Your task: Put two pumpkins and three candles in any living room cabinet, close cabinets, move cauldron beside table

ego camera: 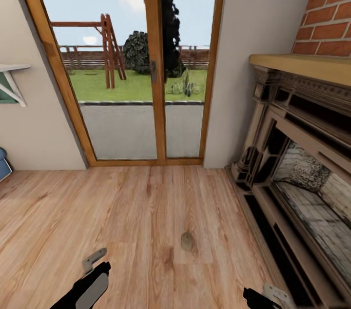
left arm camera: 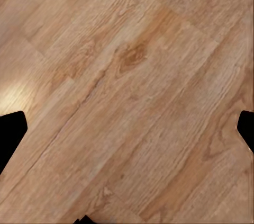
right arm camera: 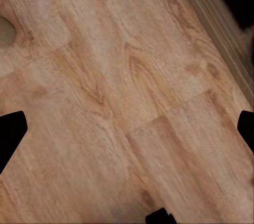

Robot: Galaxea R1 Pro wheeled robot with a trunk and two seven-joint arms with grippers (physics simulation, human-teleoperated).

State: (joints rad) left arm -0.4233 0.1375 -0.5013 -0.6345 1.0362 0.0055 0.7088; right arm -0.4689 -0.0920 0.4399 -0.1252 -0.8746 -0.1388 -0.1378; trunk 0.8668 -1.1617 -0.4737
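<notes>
Standing alone on the wooden floor (ego camera: 73, 211) between both low-held arms, a candle (ego camera: 186, 241) waits for pickup, each gripper's jaws spread wide and empty.

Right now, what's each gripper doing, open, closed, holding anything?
Left gripper: open, holding nothing, over bare wood floor.
Right gripper: open, holding nothing; a candle lies on the floor ahead.

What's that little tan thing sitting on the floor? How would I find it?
Start at the big glass door looking out on the garden, then come down the wooden floor toward the robot. Left of the fireplace, a short tan candle stands alone on the boards, the one small stubby thing on them.
</notes>
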